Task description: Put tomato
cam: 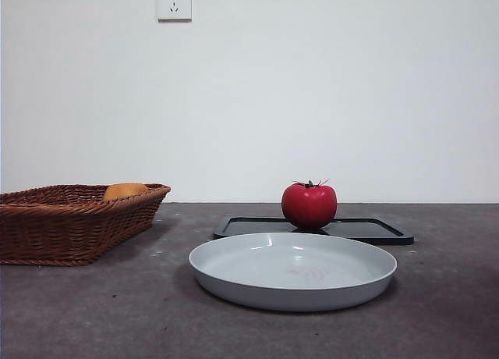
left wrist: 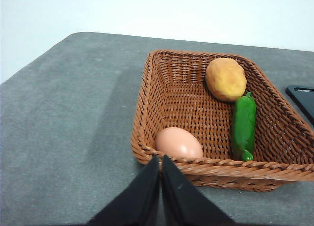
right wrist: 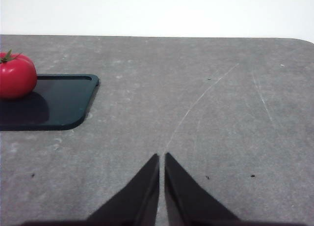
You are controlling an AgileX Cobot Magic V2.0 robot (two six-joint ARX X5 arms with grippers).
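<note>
Spanning grey table [cam: 93,312] under tomato [cam: 309,204], white wall [cam: 312,86] behind.

Tomato [right wrist: 17,76] and black tray [right wrist: 54,100] cut by the right wrist view's edge.

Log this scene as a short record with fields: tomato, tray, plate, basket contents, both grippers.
tomato: red tomato upright on the black tray, green stem up
plate: empty grey plate in front of the tray
basket: wicker basket holding an egg, a green cucumber and an orange-yellow fruit
left gripper: left gripper jaws shut, just outside the basket rim by the egg
right gripper: right gripper jaws shut, over bare table beside the tray, holding nothing
</note>
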